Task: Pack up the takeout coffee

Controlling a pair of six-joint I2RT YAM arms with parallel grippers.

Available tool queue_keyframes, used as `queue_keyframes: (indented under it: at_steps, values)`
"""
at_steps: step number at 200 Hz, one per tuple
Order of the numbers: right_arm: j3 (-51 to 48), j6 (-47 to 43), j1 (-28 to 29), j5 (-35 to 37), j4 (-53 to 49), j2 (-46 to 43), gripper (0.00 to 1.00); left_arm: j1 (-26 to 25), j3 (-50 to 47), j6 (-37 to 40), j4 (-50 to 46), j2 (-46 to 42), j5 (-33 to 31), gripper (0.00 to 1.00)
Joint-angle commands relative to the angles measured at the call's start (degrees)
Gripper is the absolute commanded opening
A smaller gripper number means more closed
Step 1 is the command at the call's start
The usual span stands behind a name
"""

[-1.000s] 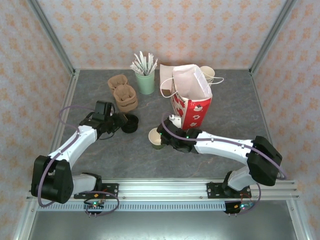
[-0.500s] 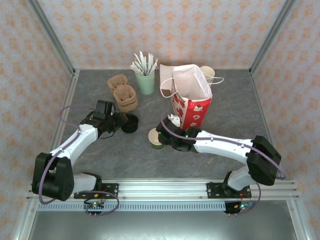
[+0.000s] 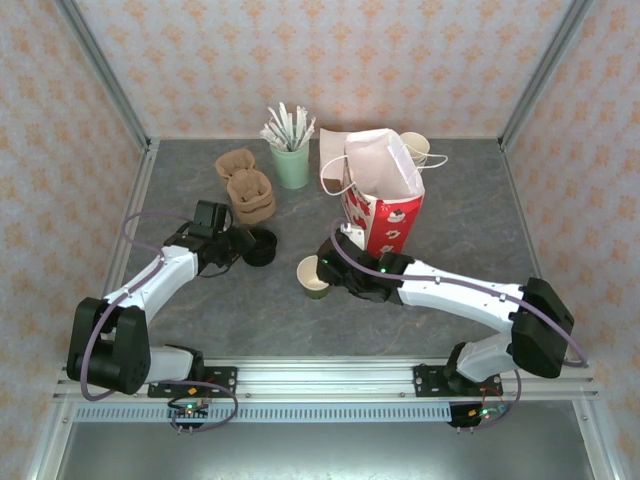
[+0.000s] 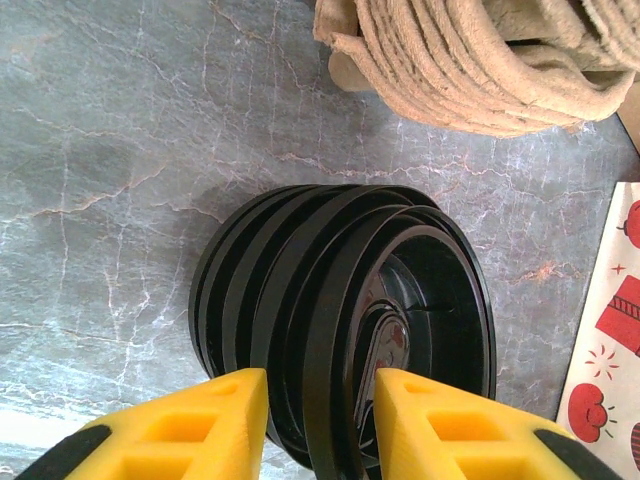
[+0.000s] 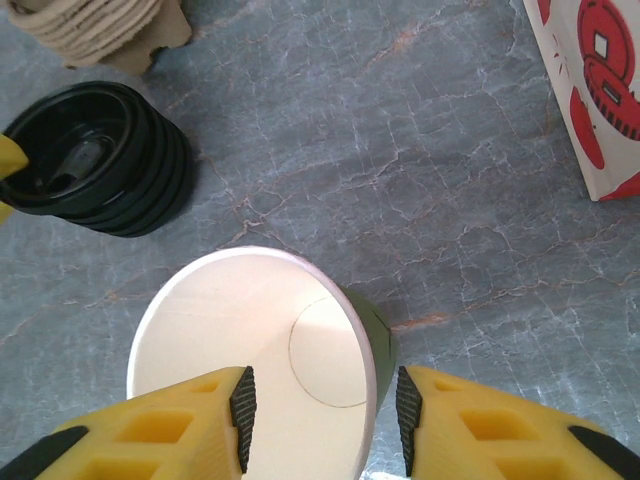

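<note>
On the grey marbled table (image 3: 470, 230), starting at the left, a low stack of black lids (image 3: 261, 247) leans just in front of 2 piles of brown pulp cup carriers (image 3: 250, 197). A mint-green tumbler of wrapped sticks (image 3: 291, 165) stands beside them at the back. The takeout coffee cup (image 3: 313, 276) is olive-green outside, cream inside and lidless. It stands upright on bare table between the lids and the red-and-white paper bag (image 3: 383, 212), near the bag's front corner. A cream-rimmed cup shows behind the bag. The left gripper (image 4: 320, 392) has its yellow fingers (image 4: 225, 420) straddling the rims at the near edge of the lid stack; whether they pinch those rims I cannot tell. The right gripper (image 5: 320, 400) is parted across the cup's right wall, with 1 finger above the cream inside and the other just outside, and the wall is not clamped.
</note>
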Motion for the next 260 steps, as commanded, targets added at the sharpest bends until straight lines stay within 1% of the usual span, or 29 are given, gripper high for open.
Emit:
queue_keyframes:
  at_steps: [1, 35, 66, 114, 151, 172, 224, 260]
  values:
    - [1.48, -0.41, -0.3, 2.22, -2.36, -1.74, 0.44, -0.63, 1.82, -0.79, 1.04, 0.6, -0.92, 0.32]
    - [1.72, -0.62, -0.47, 2.31, -2.81, -1.87, 0.44, -0.84, 2.22, -0.79, 0.82, 0.73, -0.85, 0.27]
    - [2.2, -0.91, -0.56, 2.26, -3.19, -2.19, 0.44, -0.87, 2.81, -0.6, 0.08, 0.31, -1.01, 0.25]
    - [2.97, -1.34, -0.65, 2.26, -3.53, -3.06, 0.44, -0.89, 3.04, -0.44, -0.39, -0.47, -1.15, 0.17]
    - [3.15, -1.35, -0.81, 2.18, -3.61, -3.87, 0.44, -0.87, 2.99, -0.16, -0.36, -0.06, -1.4, 0.17]
    - [3.15, -1.29, -0.91, 2.17, -3.7, -4.29, 0.44, -0.89, 3.13, -0.22, -0.25, 0.21, -1.06, 0.15]
    - [3.59, -1.5, -1.11, 2.11, -3.6, -5.58, 0.44, -0.91, 3.48, 0.38, -0.09, -2.47, -0.48, 0.11]
    - [3.5, -1.4, -1.85, -2.13, -0.3, -7.0, 0.44, -0.92, 3.7, 1.66, -0.27, -5.81, 0.31, 0.11]
